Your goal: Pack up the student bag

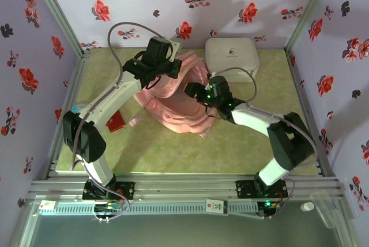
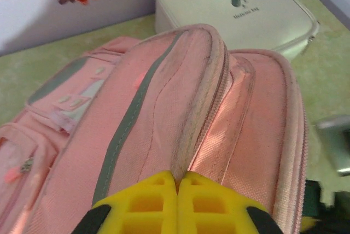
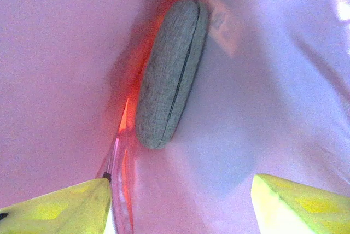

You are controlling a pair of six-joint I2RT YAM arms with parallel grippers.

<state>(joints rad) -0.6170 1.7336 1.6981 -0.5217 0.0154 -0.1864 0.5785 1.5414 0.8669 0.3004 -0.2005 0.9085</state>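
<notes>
soft pink fabric makes up the student bag (image 1: 170,113), which lies slumped in the middle of the table (image 1: 173,154), just in front of the white hard case (image 1: 232,55). the left gripper (image 2: 176,182) is clamped tight on a raised fold of cloth at the bag's top, beside the zip, and seems to hold the mouth up. the right gripper (image 3: 180,201) reaches inside the bag with its jaws spread and nothing between them; a grey oblong case (image 3: 167,75) rests against the lining just ahead. the bag looks light and limp, likely to collapse if let go, so a seam, the zip edge or the handle seems the surest hold; the smooth lining looks slippery.
</notes>
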